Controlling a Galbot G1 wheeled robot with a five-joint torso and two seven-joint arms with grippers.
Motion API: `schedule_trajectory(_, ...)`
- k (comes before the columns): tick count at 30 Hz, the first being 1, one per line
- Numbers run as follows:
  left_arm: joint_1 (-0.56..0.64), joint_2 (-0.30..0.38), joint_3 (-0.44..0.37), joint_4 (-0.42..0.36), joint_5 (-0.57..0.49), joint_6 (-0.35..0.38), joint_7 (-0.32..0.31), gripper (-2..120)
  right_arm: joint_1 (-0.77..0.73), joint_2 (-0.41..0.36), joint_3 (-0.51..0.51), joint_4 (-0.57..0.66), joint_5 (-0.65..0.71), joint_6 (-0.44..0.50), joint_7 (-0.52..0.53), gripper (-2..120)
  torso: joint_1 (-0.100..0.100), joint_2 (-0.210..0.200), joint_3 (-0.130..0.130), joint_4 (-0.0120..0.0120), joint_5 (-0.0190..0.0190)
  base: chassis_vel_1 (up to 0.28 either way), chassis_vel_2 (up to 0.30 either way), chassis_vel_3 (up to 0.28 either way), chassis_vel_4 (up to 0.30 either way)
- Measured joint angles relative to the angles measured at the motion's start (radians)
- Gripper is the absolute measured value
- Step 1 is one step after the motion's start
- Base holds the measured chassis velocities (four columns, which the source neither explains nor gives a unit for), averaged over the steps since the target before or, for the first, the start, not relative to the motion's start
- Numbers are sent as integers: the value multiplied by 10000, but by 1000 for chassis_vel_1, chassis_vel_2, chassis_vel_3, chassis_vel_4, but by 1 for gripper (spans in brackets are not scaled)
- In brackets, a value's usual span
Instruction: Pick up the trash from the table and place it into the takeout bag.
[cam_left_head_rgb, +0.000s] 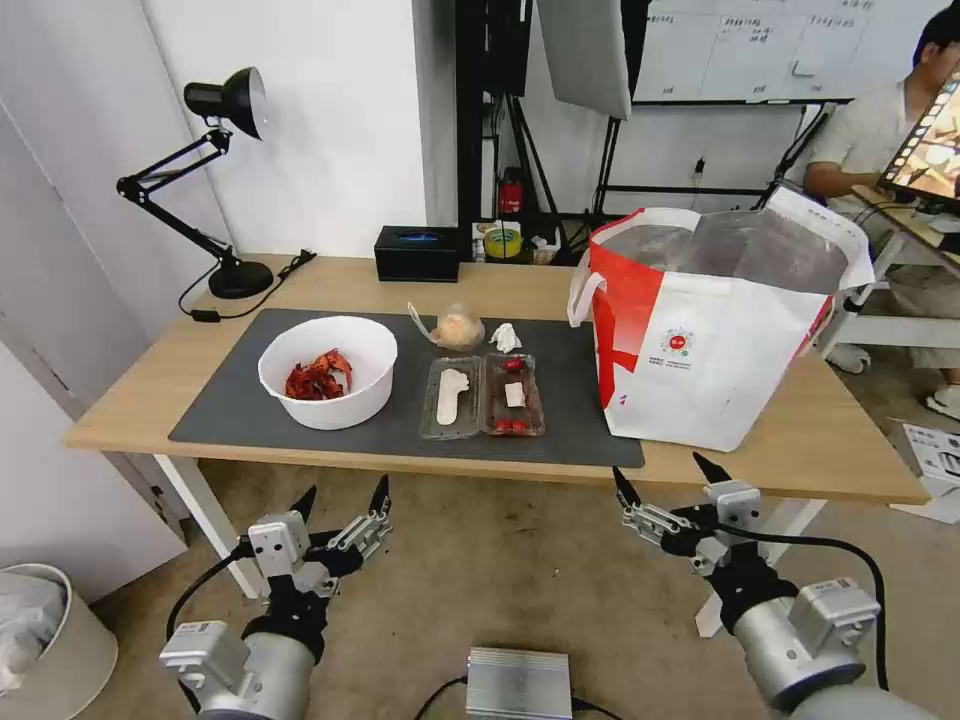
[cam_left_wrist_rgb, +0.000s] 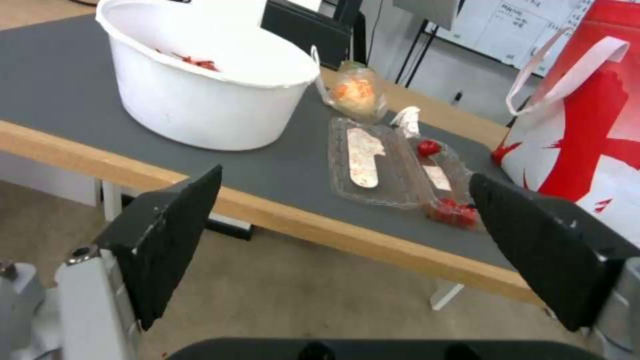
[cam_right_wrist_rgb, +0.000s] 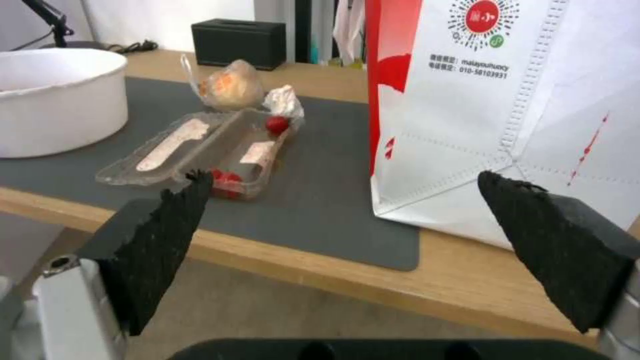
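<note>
A black desk lamp (cam_left_head_rgb: 215, 180) is standing on the table (cam_left_head_rgb: 150, 385) beyond the dark grey mat's (cam_left_head_rgb: 230, 415) far left corner. On the mat, the white bowl (cam_left_head_rgb: 327, 372) holding red shells is sitting at the left end. Right of the bowl, the clear clamshell box (cam_left_head_rgb: 483, 396) is lying open and flat near the mat's middle. Just beyond the box, the knotted bag (cam_left_head_rgb: 457, 327) with tan contents and the crumpled tissue (cam_left_head_rgb: 506, 338) are lying side by side, and a black box (cam_left_head_rgb: 418, 253) is sitting past the mat's far edge. The takeout bag (cam_left_head_rgb: 715, 345) is standing upright at the mat's right end, its mouth gaping.

The left gripper (cam_left_head_rgb: 341, 500) is held above table height, short of the near edge, in front of the bowl, fingers spread and holding nothing. The right gripper (cam_left_head_rgb: 668, 478) is hanging in front of the takeout bag, likewise spread wide and empty.
</note>
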Motion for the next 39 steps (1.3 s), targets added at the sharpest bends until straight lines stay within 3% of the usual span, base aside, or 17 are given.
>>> schedule_trajectory(8, -60, 49, -44, 49, -98, 1, 29, 100, 41, -30, -13, -11, 125, 4, -16, 100, 0, 0, 0, 0, 0, 0, 0, 0, 0)
schedule_trajectory(12, -164, 172, -99, 110, -833, 253, 181, 100, 175, -116, -26, -18, 350, 5, -64, 100, 0, 0, 0, 0, 0, 0, 0, 0, 0)
schedule_trajectory(19, -491, 514, -216, 112, -3285, 1058, -9, 100, 308, -259, -135, -24, 681, -11, -104, 100, 0, 0, 0, 0, 0, 0, 0, 0, 0)
schedule_trajectory(21, -587, 568, -216, 132, -3722, 1112, -61, 100, 320, -290, -136, -24, 681, -13, -106, 100, 0, 0, 0, 1, 0, 0, 0, 0, 0)
schedule_trajectory(23, -881, 723, -177, 205, -5077, 1178, -337, 100, 372, -387, -136, -43, 681, -21, -110, 100, 0, 0, 0, 0, 0, 0, 0, 0, 0)
schedule_trajectory(25, -881, 723, -177, 205, -5077, 1178, -337, 100, 372, -387, -136, -43, 681, -21, -110, 100, 0, 0, 0, 0, 0, 0, 0, 0, 0)
schedule_trajectory(26, -992, 767, -177, 229, -5612, 1179, -445, 100, 412, -430, -137, -64, 691, -24, -110, 100, -1, 0, 0, 0, 0, 0, 0, 0, 0)
schedule_trajectory(28, -2504, 1064, -628, 779, -9559, 966, -1669, 100, 993, -970, -230, -348, 1643, -249, 99, 100, 1, 0, 1, 1, 0, 0, 0, 0, 0)
schedule_trajectory(33, -3633, 1368, -433, 1384, -10510, 785, -2300, 100, 1151, -1241, -222, -342, 2456, -433, 301, 100, 1, -1, 2, -1, 1, 0, 0, 0, 0)
schedule_trajectory(39, -4623, 1500, 106, 2171, -10697, 749, -2762, 100, 1179, -1282, -183, -149, 2840, -607, 472, 100, 0, -1, 1, -1, 0, 0, 0, 0, 0)
